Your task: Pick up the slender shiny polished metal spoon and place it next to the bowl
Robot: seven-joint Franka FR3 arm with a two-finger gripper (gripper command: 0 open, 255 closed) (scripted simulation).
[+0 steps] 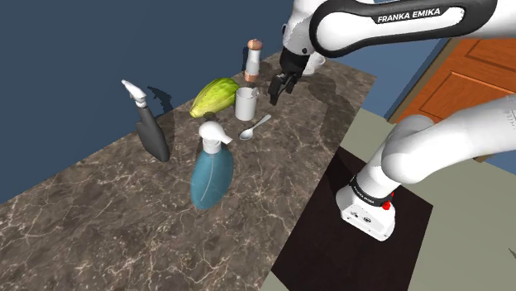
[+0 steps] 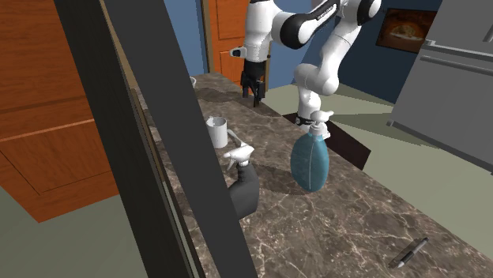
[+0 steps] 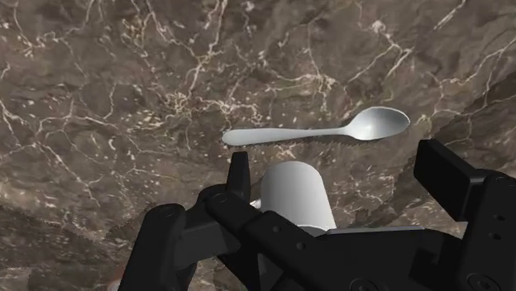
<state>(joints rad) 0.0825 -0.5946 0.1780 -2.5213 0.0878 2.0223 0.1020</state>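
Blue walls and an orange-brown panelled door stand behind a long desk of dark, veined marble. The white arm reaches over the desk's far end.

Midway along the desk stands a blue spray bottle, with a black spray bottle nearer the wall-side edge. Toward the far end lie a green-yellow fruit, a tall grinder and a plain white cup. A white vessel, half hidden behind the arm, may be the bowl, but that cannot be settled.

The spoon lies flat on the marble just beside the cup, on the side toward the desk's stand-side edge. It is pale grey and slim, and nothing is touching it.

The jaws hang above the cup and spoon, spread wide and pinching nothing. The step in hand looks like the approach.

In the wrist view the spoon runs from one finger toward the other, so closing now would squeeze it end to end. Turning the hand about a quarter turn should set the jaws across the narrow handle. The descent should stay clear of the cup. The tips will likely have to reach almost down to the marble, since the handle sits so low.
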